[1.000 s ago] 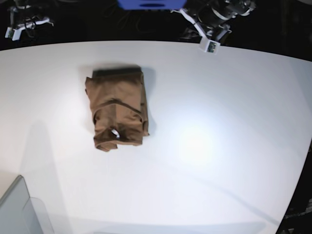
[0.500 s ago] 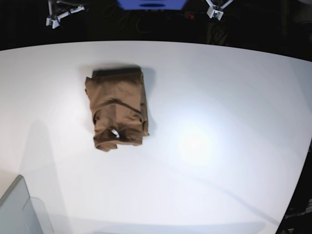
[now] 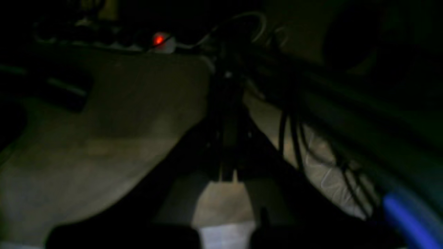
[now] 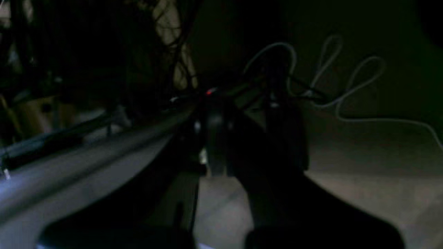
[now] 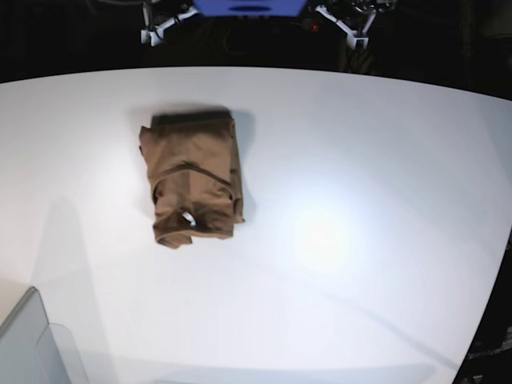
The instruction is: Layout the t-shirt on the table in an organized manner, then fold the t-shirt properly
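- The t-shirt (image 5: 192, 182) lay folded into a compact, roughly rectangular bundle on the white counter (image 5: 360, 240), left of the middle in the base view, with a few creases and one small gap in the fabric near its lower edge.
- No arm touched it; both were drawn back beyond the counter's far edge, well apart from the shirt.
- The right gripper (image 5: 152, 34) sat at the top left of the base view, its jaws closed on nothing.
- The left gripper (image 5: 356, 32) sat at the top right, jaws likewise closed and empty.
- Both wrist views were dark and blurred, showing only cables and floor.
- A grey translucent bin corner (image 5: 32, 340) showed at the lower left.
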`<state>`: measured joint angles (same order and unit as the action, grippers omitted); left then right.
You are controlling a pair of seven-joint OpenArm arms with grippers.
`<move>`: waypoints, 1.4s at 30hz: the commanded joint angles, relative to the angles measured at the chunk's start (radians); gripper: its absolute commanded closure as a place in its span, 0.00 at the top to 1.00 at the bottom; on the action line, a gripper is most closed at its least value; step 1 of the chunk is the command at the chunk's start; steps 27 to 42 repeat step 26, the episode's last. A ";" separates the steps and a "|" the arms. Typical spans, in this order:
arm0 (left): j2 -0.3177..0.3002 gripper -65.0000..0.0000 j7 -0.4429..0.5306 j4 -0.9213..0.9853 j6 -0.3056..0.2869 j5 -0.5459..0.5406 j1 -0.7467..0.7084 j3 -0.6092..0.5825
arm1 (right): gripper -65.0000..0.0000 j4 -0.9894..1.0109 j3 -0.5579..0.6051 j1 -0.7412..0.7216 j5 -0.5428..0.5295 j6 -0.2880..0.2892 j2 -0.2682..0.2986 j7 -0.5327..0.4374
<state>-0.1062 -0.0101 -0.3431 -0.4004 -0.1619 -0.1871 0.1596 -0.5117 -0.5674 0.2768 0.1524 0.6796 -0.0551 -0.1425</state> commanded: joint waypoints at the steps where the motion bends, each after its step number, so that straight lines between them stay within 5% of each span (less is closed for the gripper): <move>1: -0.013 0.00 0.034 0.049 -0.004 -0.001 0.027 0.001 | 0.00 0.077 0.036 -0.015 -0.003 -0.062 0.019 -0.061; 7: -0.008 0.00 0.184 0.226 -0.005 0.071 0.148 -0.116 | 0.00 0.451 0.314 -0.121 -0.003 -0.469 0.102 -0.365; 12: -0.002 0.00 0.195 0.238 -0.002 0.097 0.196 -0.193 | 0.00 0.454 0.495 -0.132 -0.003 -0.814 0.131 -0.386; 15: 0.020 0.00 0.138 0.238 -0.001 0.097 0.208 -0.193 | 0.00 0.436 0.548 -0.132 -0.004 -0.906 0.149 -0.385; 21: 0.038 0.00 0.091 0.236 0.004 0.097 0.206 -0.193 | 0.00 0.437 0.557 -0.159 -0.004 -1.006 0.151 -0.314; 24: 0.039 0.00 0.097 0.236 0.082 0.097 0.196 -0.193 | 0.00 0.437 0.557 -0.164 -0.004 -1.046 0.148 -0.285; 42: 0.041 0.00 0.097 0.236 0.097 0.097 0.182 -0.193 | 0.00 0.437 0.557 -0.164 -0.004 -1.049 0.145 -0.285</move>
